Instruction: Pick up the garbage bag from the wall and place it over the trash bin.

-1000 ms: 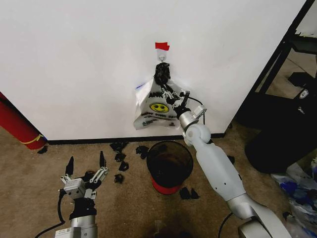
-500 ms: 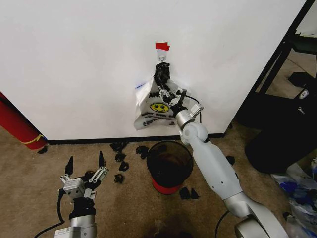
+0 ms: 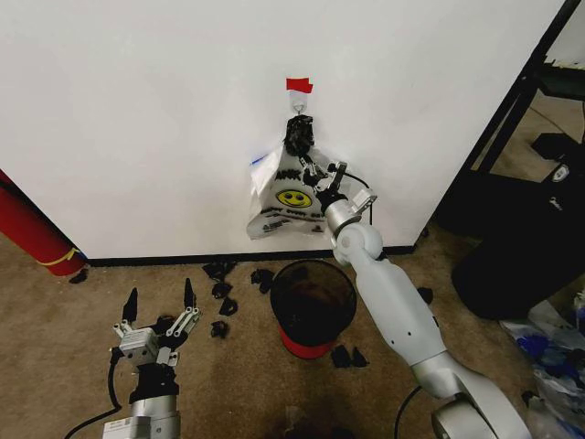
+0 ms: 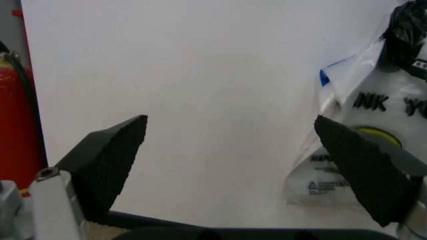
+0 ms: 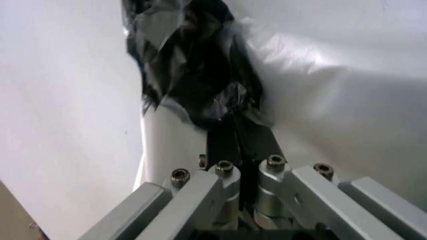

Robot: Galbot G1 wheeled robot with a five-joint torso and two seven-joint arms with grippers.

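The garbage bag (image 3: 298, 137) hangs from a small hook (image 3: 299, 103) under red tape (image 3: 299, 85) on the white wall (image 3: 137, 110). Its top is a dark crinkly bunch (image 5: 193, 65), and a see-through flap with a blue patch (image 4: 325, 76) trails to one side. A white smiley bag (image 3: 292, 197) hangs with it. My right gripper (image 3: 309, 168) reaches up to the bunch, its fingers (image 5: 223, 142) shut on the dark plastic. The black trash bin (image 3: 313, 302) with a red base stands on the carpet below. My left gripper (image 3: 158, 297) hovers low at the left, open and holding nothing.
Black scraps (image 3: 222, 306) litter the carpet around the bin. A red cylinder (image 3: 32, 229) leans at the far left. A dark rack and furniture (image 3: 526, 210) stand to the right, with plastic bags (image 3: 558, 357) on the floor at the lower right.
My right gripper has moved a little up and left, closer to the dark bunch under the hook. The bags still hang there. The left arm has barely moved.
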